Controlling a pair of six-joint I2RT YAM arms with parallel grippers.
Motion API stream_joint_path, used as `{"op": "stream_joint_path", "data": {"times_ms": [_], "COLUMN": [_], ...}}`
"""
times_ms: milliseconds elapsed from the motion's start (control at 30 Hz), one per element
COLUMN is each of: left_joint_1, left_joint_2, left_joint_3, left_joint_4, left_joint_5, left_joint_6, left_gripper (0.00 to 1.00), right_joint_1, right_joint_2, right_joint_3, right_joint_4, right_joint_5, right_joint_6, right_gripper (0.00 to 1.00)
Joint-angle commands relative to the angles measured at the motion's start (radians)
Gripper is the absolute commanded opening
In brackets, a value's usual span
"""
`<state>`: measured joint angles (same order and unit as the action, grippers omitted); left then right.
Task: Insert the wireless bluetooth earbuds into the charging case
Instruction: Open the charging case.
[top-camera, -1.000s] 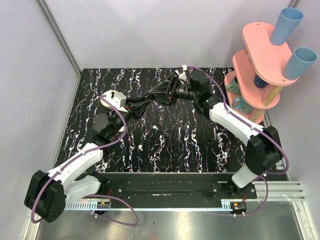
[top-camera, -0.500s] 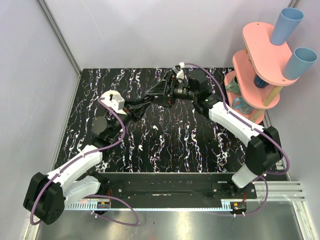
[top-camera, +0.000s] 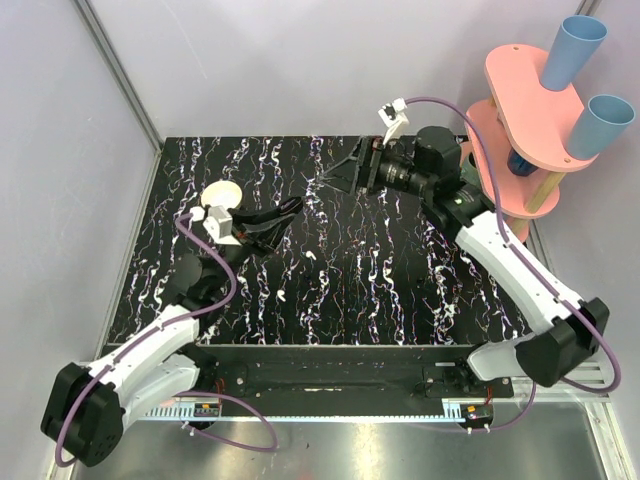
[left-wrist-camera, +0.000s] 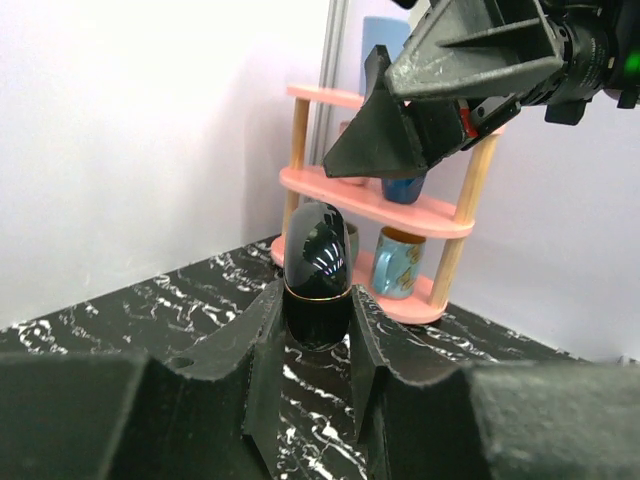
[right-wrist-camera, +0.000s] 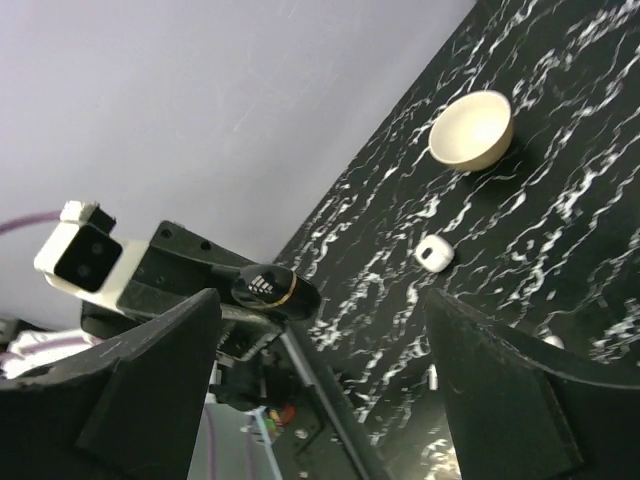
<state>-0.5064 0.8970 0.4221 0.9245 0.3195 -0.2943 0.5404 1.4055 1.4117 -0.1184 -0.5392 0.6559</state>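
My left gripper (top-camera: 288, 209) (left-wrist-camera: 318, 300) is shut on a glossy black capsule with a gold band (left-wrist-camera: 318, 268) (right-wrist-camera: 272, 289) and holds it above the marbled table (top-camera: 400, 280). The cream round bowl rests on the table at the back left, just behind my left wrist. One small white earbud (right-wrist-camera: 434, 252) lies on the table nearer the front than the bowl. My right gripper (top-camera: 336, 177) (right-wrist-camera: 322, 305) hangs open and raised to the right of the capsule, with nothing between its fingers (left-wrist-camera: 440, 95).
A pink tiered rack (top-camera: 520, 115) (left-wrist-camera: 400, 195) with blue cups (top-camera: 575, 50) and mugs (left-wrist-camera: 398, 262) stands at the back right corner. Grey walls close the back and left sides. A metal rail (top-camera: 330, 385) runs along the near edge.
The right gripper opened, left the capsule and rose back to the right. The left gripper drew slightly toward the near left with the capsule, uncovering more of the cream bowl.
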Motion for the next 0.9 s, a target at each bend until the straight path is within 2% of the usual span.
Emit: {"op": "stream_joint_path", "data": {"times_ms": [0,167,367,633,867], "left_joint_1": [0.019,0.037,0.043,0.048,0.049], "left_joint_2": [-0.049,-0.046,-0.001,0.057,0.111], "left_joint_3": [-0.026,-0.013,0.03,0.053,0.083], "left_joint_4": [0.184,0.261,0.327,0.401,0.467], "left_joint_5": [0.065,0.173,0.34,0.392,0.426], "left_joint_6": [-0.083,-0.163,-0.198,-0.235,-0.295], "left_gripper": [0.0,0.0,0.0,0.0,0.0], "right_joint_1": [-0.002,-0.002,0.0,0.026,0.091], "right_joint_2": [-0.082,-0.011,0.001,-0.002,0.035], "right_joint_3": [0.067,0.184,0.227,0.262,0.297], "right_joint_4": [-0.087,-0.276,-0.323,-0.365,-0.443], "right_joint_5": [-0.02,-0.281,-0.408,-0.435,-0.348], "right_joint_6": [-0.316,-0.41,-0.456,-0.473,-0.541], "right_gripper": [0.87,0.85,0.85,0.86,0.86]}}
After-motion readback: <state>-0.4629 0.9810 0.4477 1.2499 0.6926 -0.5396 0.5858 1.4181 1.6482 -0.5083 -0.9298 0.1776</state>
